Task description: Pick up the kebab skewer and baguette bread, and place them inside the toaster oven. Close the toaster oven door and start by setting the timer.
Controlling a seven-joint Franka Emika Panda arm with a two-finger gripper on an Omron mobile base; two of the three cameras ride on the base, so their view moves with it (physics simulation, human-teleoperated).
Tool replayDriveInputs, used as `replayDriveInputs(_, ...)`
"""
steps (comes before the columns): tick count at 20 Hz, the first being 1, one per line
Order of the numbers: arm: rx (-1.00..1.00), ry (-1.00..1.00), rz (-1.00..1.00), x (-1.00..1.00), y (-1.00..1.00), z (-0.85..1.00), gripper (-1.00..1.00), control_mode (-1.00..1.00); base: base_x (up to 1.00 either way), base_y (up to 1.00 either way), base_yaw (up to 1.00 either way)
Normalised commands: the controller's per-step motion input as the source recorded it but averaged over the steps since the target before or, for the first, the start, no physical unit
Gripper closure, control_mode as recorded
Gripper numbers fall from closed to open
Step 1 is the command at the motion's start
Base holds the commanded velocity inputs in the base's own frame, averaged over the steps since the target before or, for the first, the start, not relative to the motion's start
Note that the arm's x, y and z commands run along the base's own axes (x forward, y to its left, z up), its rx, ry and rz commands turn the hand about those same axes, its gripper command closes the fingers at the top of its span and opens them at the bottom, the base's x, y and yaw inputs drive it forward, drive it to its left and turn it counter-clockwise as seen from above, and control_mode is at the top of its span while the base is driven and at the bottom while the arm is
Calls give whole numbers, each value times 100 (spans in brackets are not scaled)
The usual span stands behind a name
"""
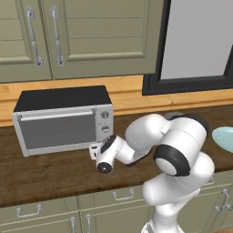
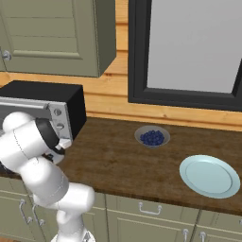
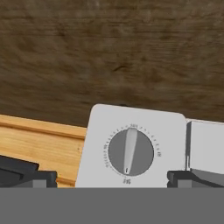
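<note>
The claw (image 1: 94, 150) stands wide open, holding nothing, just before the lowest round knob (image 3: 130, 152) of the boxy silver toaster oven (image 1: 59, 119), which sits shut at the dark wooden table's (image 1: 50, 175) back left.

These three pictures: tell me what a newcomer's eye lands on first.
First comes the white arm, folded low over the wooden counter, with its open hand at the lower right corner of the toaster oven, by the knob column. In the hand view a round timer dial sits between the finger tips. Off to the right, a bowl of blueberries and a pale blue plate stand on the counter.
</note>
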Motion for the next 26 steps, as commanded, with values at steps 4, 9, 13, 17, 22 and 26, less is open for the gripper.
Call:
replayDriveInputs(4, 0, 0, 0, 15, 6, -18, -100, -100, 0, 0, 0)
replayDriveInputs(9, 0, 0, 0, 7, 5, -24, -100, -100, 0, 0, 0)
replayDriveInputs(13, 0, 0, 0, 16, 8, -22, -100, -100, 0, 0, 0)
replayDriveInputs(17, 0, 0, 0, 23, 2, -11, -100, -100, 0, 0, 0)
replayDriveInputs(22, 0, 0, 0, 17, 0, -2, -100, -100, 0, 0, 0)
replayDriveInputs(26, 0, 0, 0, 14, -18, 0, -100, -100, 0, 0, 0)
